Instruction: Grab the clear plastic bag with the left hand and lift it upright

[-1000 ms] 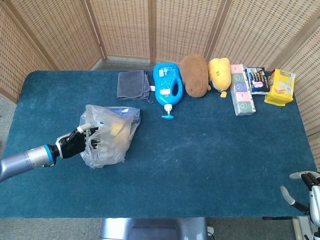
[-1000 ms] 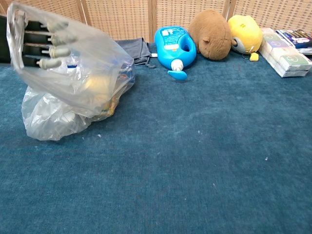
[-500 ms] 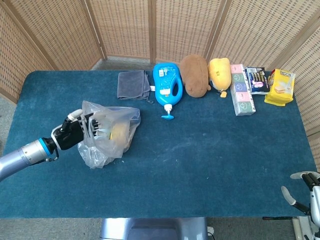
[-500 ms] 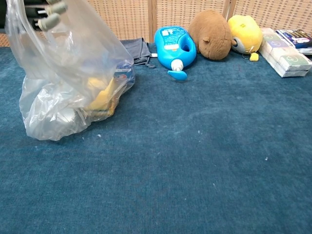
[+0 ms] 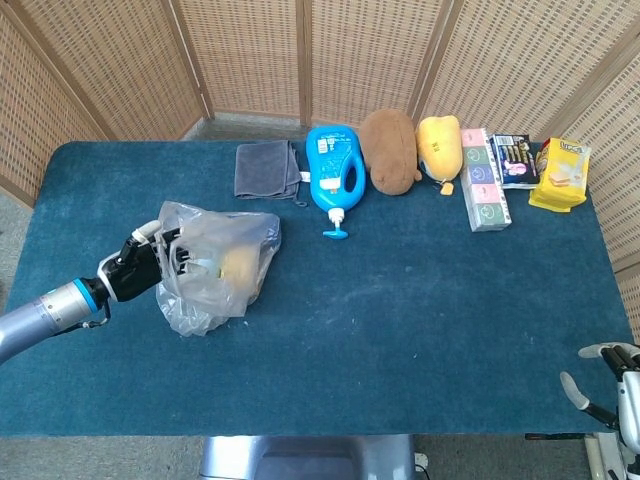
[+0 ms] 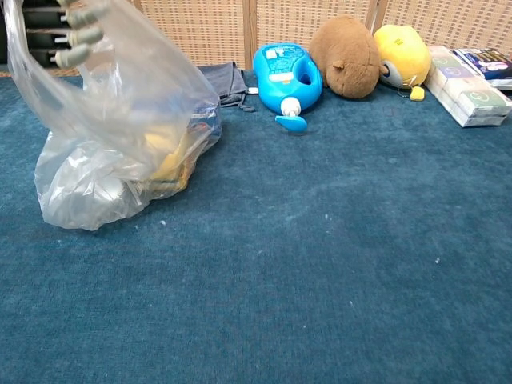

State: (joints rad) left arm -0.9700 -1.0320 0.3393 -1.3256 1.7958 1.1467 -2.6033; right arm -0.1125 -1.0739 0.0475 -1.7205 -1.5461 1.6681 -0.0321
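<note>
The left hand held the top of the clear plastic bag. Its fingers were curled into the thin plastic and pulled the top up. The bottom of the bag sat on the blue table, on the left side, with something yellow inside. The right hand was low at the table's near right corner, holding nothing, its thumb and fingers spread apart. A blue bottle lay beside a gray cloth.
</note>
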